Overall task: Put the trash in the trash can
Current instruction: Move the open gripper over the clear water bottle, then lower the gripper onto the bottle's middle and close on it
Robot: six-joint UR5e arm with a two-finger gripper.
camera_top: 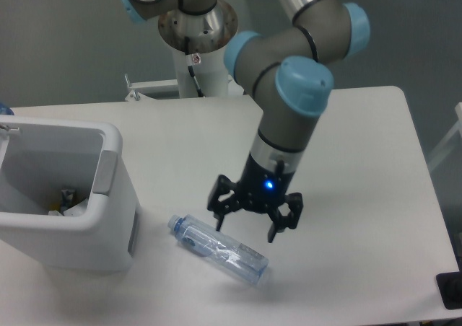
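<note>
A clear bluish plastic bottle (219, 249) with a blue cap lies on its side on the white table (361, 167), cap pointing up-left toward the bin. My gripper (247, 228) hangs open just above the bottle's middle, its dark fingers spread to either side, holding nothing. The white trash can (68, 196) stands at the left edge of the table with its top open; some scraps (67, 203) lie at its bottom, too small to tell apart.
The arm's pedestal (196, 30) rises behind the table's far edge. A metal frame (148, 88) sits behind the table at left. A dark object (451, 290) shows at the lower right corner, on the table.
</note>
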